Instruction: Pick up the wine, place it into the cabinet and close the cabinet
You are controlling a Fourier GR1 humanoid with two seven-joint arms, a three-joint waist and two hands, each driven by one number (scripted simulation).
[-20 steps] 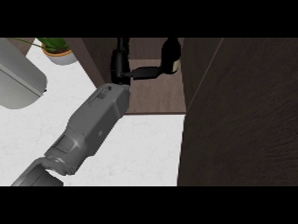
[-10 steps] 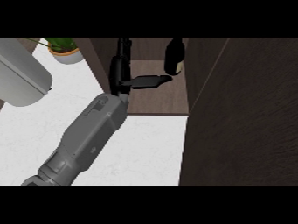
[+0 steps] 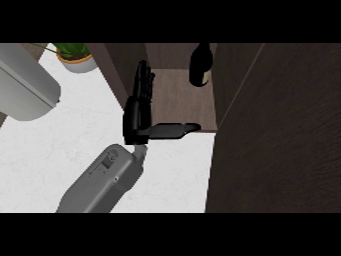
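Upper left: a pale grey rounded body point(image 3: 18, 82), beside a small green potted plant point(image 3: 75, 56), both over the white marbled counter top point(image 3: 55, 145). Centre: the grey forearm rises from the lower edge to the black left hand point(image 3: 137, 120), its fingers point(image 3: 142, 82) straight and together along the left wall of the open dark wood cabinet point(image 3: 121, 65), thumb stretched right, holding nothing. Right of it, the dark wine bottle point(image 3: 200, 65) stands inside the cabinet's compartment, apart from the hand. Far right: a broad dark wood-grain panel point(image 3: 291, 135).
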